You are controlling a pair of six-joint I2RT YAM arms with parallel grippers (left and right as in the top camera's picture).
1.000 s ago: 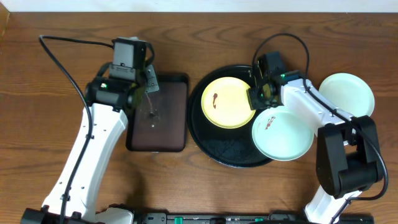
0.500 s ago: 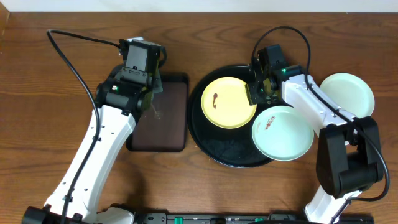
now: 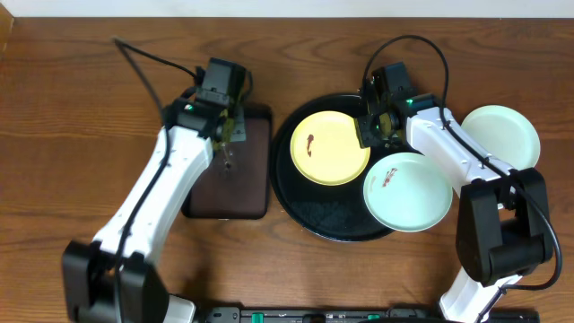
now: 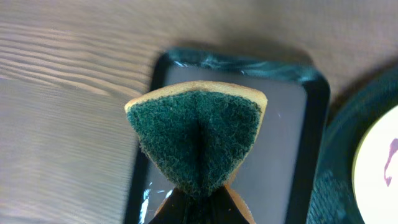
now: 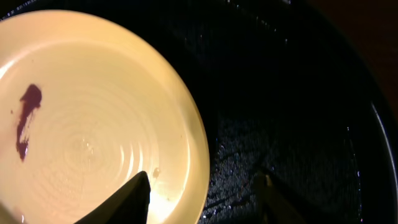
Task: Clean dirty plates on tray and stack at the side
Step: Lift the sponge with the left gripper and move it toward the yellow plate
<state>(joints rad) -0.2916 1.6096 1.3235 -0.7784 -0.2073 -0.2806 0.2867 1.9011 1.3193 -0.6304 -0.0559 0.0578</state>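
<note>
Our left gripper (image 4: 198, 208) is closed tight on a sponge (image 4: 198, 140), folding it so the dark green scrubbing side faces out and a thin yellow edge shows along the top. It hangs above a brown tray (image 4: 273, 143), a rectangular one lying on the wooden table (image 3: 72, 108), just left of the round black tray (image 3: 332, 220).

Our right gripper (image 5: 202, 196) is spread wide and holds nothing. One finger sits over the yellow plate (image 5: 93, 124) and the other over the glossy black tray, with the plate's right rim between them. We cannot tell whether either finger touches.

The yellow plate lies in the upper left part of the black tray and carries a small dark smear (image 5: 26, 118) near its left side. A mint plate (image 3: 408, 191) rests at the tray's lower right, overhanging the rim, with a small reddish mark on its upper left. A second mint plate (image 3: 500, 135) sits on the table to the right, off the tray and apart from the other two.
</note>
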